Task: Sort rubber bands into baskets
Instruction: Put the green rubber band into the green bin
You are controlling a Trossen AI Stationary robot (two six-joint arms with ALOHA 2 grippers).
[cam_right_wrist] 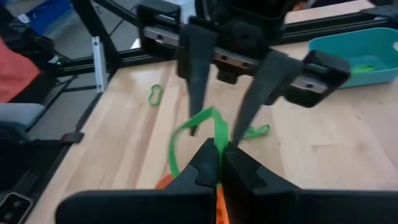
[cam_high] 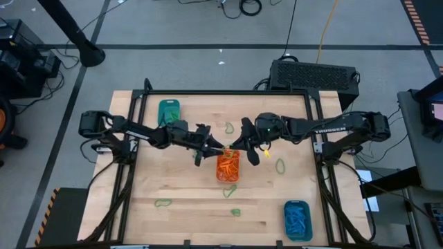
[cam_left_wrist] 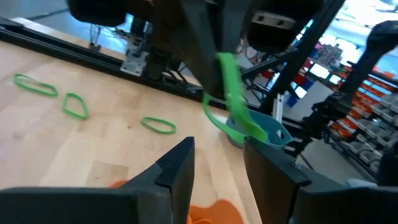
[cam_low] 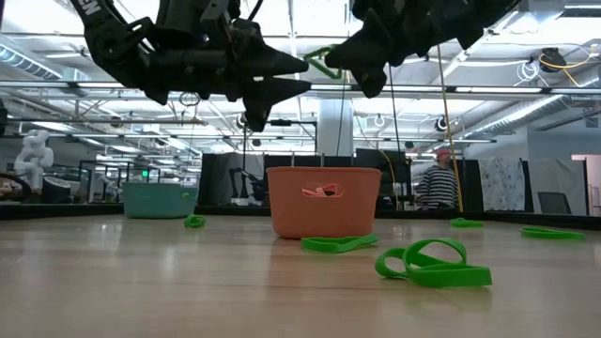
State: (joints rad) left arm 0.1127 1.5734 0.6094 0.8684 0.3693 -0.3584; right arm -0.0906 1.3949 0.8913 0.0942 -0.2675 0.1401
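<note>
A green rubber band (cam_right_wrist: 186, 127) hangs in the air above the orange basket (cam_high: 228, 167), which holds orange bands. My right gripper (cam_right_wrist: 219, 149) is shut on this band; it also shows in the low view (cam_low: 324, 62). My left gripper (cam_left_wrist: 217, 155) is open and faces the right gripper, one finger on either side of the band; whether they touch it I cannot tell. A teal basket (cam_high: 169, 111) with green bands sits at the far left. A teal basket (cam_high: 297, 220) with blue bands sits at the near right. My right gripper pinches a short stretch of the green band's strip (cam_right_wrist: 216, 132) between its two fingertips. The fingers come from the table's right side, slanting down. The band is lifted clear, and its loop (cam_right_wrist: 174, 146) sticks out slack past the fingertips toward my left gripper.
Loose green bands lie on the wooden table: one at the far middle (cam_high: 229, 127), one right of the orange basket (cam_high: 280, 164), one at the near left (cam_high: 163, 203), two just in front of the orange basket (cam_high: 230, 191). A person (cam_low: 437, 183) stands in the room beyond.
</note>
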